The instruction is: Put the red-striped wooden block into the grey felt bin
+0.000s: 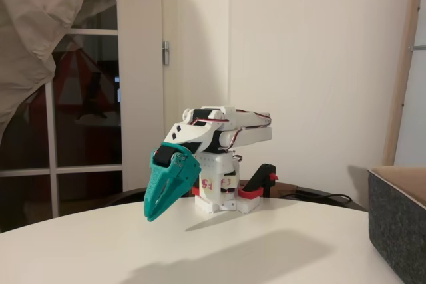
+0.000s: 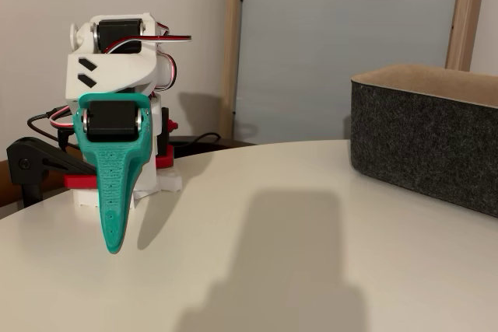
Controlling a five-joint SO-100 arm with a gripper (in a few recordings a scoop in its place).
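Indoors: white round table (image 1: 266, 244), cream wall, grey felt bin (image 2: 424, 141) at edge; teal hand (image 1: 154, 214) clenched, empty.

Wide bare stretch of white tabletop (image 1: 266, 244) between the folded arm's base (image 1: 219, 197) and the grey felt bin (image 2: 424, 145), open to passage in both fixed views. Bin standing at the right edge in both views, thick straight walls rising well above the surface, top open. Teal hand (image 1: 154, 214) hanging tips-down just above the surface, near the base. Red-and-black clamp (image 1: 256, 187) and cables close behind the base, at the far rim
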